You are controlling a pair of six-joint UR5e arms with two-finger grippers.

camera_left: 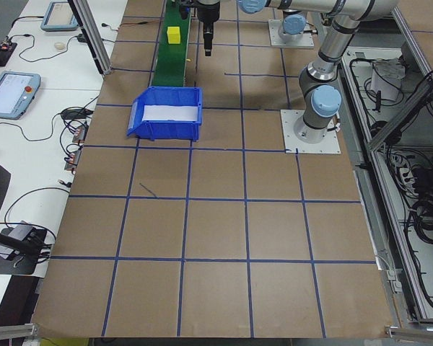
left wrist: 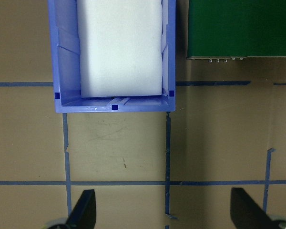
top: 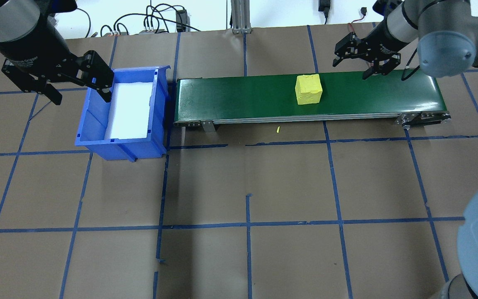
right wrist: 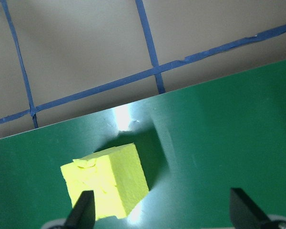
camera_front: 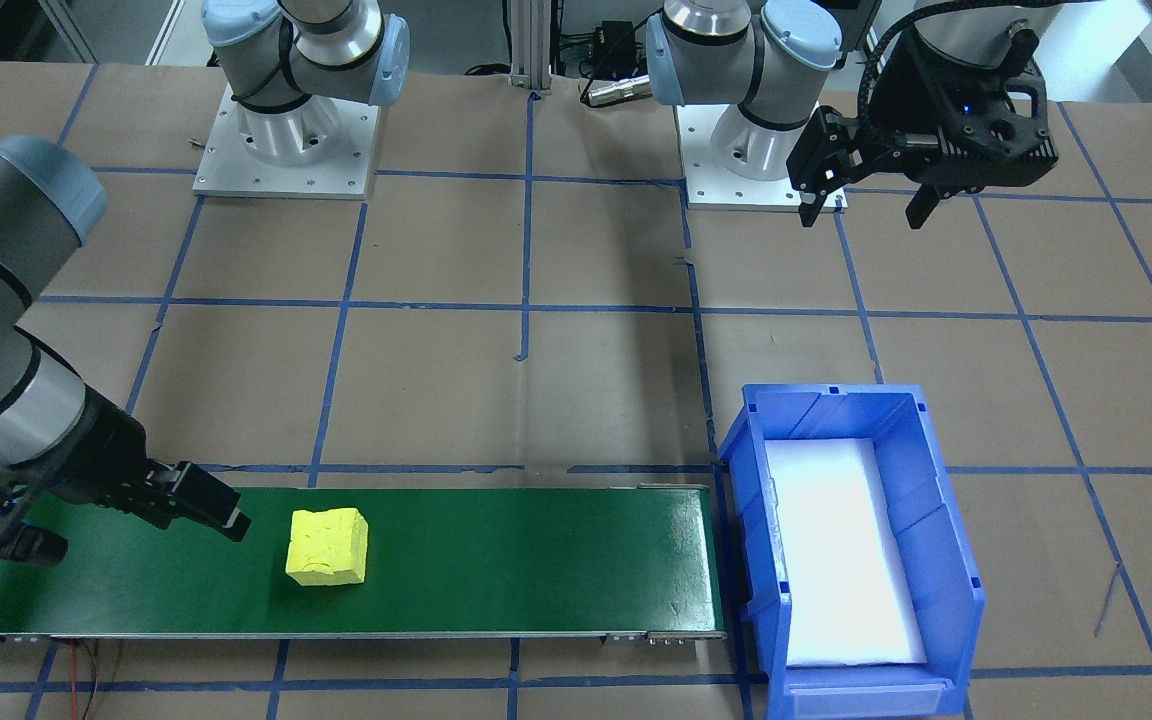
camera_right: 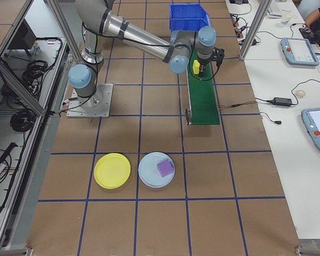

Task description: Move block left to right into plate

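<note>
A yellow block (camera_front: 328, 546) (top: 308, 89) (right wrist: 105, 181) lies on the green conveyor belt (top: 243, 95). My right gripper (top: 350, 69) (camera_front: 141, 540) hovers open over the belt's end, beside the block and apart from it. In the right wrist view the block sits close to one finger (right wrist: 83, 212). My left gripper (top: 82, 99) (camera_front: 862, 218) hangs open and empty by the blue bin (top: 98, 141). A yellow plate (camera_right: 112, 170) and a light blue plate (camera_right: 149, 178) lie on the table far from the belt; the blue one holds a purple block (camera_right: 165, 168).
The blue bin (camera_front: 946, 510) with a white pad inside stands at the belt's other end. Blue tape lines grid the brown table. Both arm bases (camera_front: 286, 140) are bolted near the robot's side. Tablets and cables lie on side desks.
</note>
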